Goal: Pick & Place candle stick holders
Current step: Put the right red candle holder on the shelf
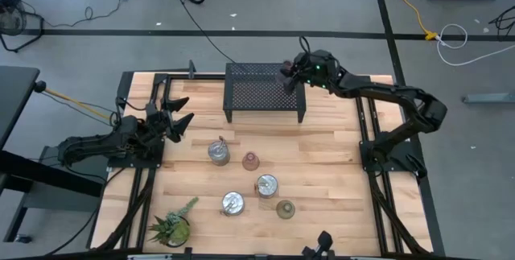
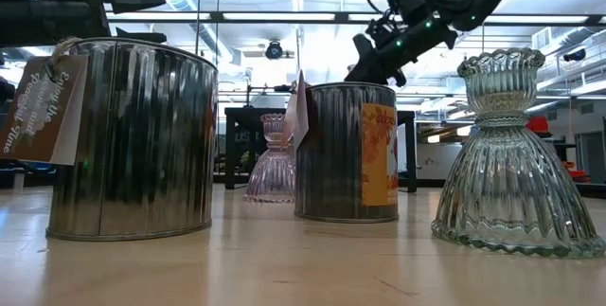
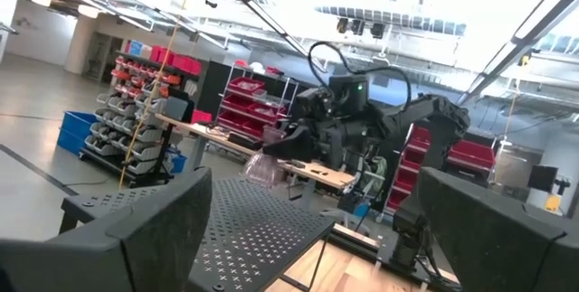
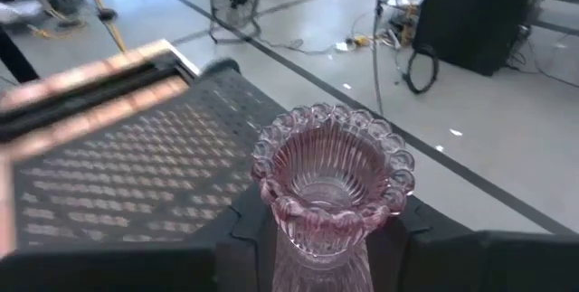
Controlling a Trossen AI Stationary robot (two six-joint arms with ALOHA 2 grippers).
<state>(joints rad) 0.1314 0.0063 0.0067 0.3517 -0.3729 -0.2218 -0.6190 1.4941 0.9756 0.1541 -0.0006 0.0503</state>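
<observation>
Right wrist view: pink holder (image 4: 330, 179) upright, mouth up

Warehouse-style lab, red parts bins (image 3: 258, 102), exposed ceiling ducts (image 2: 559, 36), floor cables (image 1: 201, 10)

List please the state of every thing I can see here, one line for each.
Right gripper: shut on pink glass holder, above the black mesh rack.
Left gripper: open, empty, at the table's left.
Three metal tins: upright on the table.
Pinkish holder: on table.
Olive holder: on table.
Potted plant: upright.
</observation>
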